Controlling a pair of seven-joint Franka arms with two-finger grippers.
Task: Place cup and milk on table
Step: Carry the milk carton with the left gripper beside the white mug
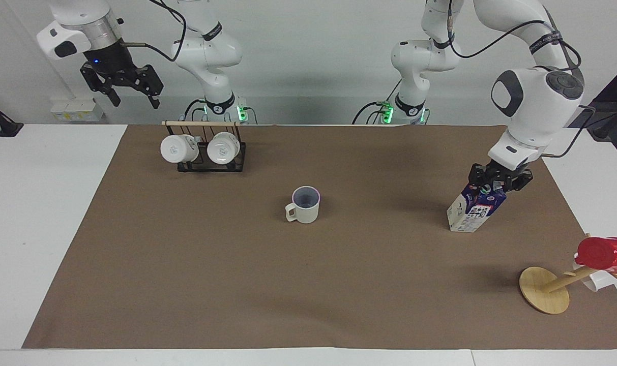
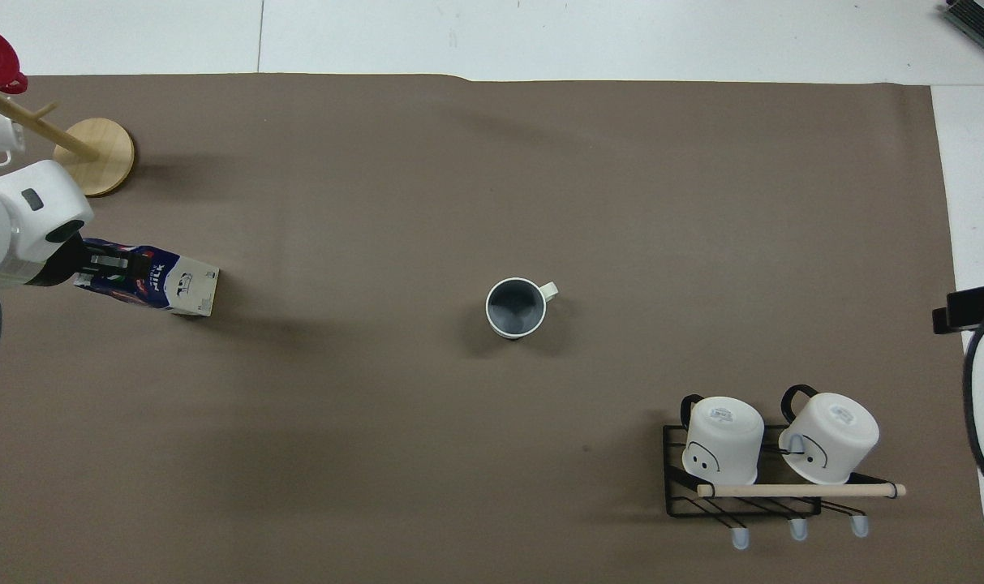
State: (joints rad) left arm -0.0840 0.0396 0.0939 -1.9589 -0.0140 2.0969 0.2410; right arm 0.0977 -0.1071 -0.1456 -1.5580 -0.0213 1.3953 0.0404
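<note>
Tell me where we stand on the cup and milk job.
Done: the cup stands upright mid-mat, free of both grippers. In hand: the left gripper is closing on the top of the milk, whose base is on the table. Left: getting a grip on the milk. The right gripper waits open high up past the mat's edge.

Loads of bare brown rectangular mat (image 1: 308, 284) for me around the lone cream-beige mug (image 1: 305, 205). My left gripper (image 1: 497, 179) sits atop the navy-blue and white milk carton (image 1: 475, 208); near it, the leaning wooden peg stand with a red cup (image 1: 552, 287) crowds that end.
</note>
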